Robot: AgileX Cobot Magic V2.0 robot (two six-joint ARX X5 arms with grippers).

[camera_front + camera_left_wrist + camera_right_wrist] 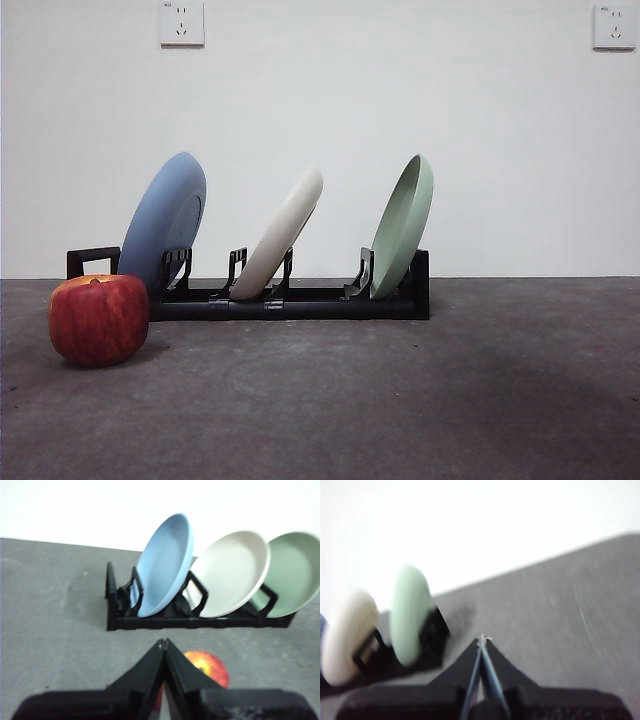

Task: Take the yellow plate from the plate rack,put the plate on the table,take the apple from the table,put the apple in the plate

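Note:
The yellow plate is cream and leans in the middle slot of the black plate rack, between a blue plate and a pale green plate. The red apple sits on the table in front of the rack's left end. Neither gripper shows in the front view. My left gripper is shut and empty, short of the apple, facing the rack and the yellow plate. My right gripper is shut and empty, off the rack's green-plate end; the yellow plate shows blurred.
The rack's loop handle stands behind the apple. Two wall sockets are on the white wall behind. The grey table stretches wide to the right of the rack and in front of it.

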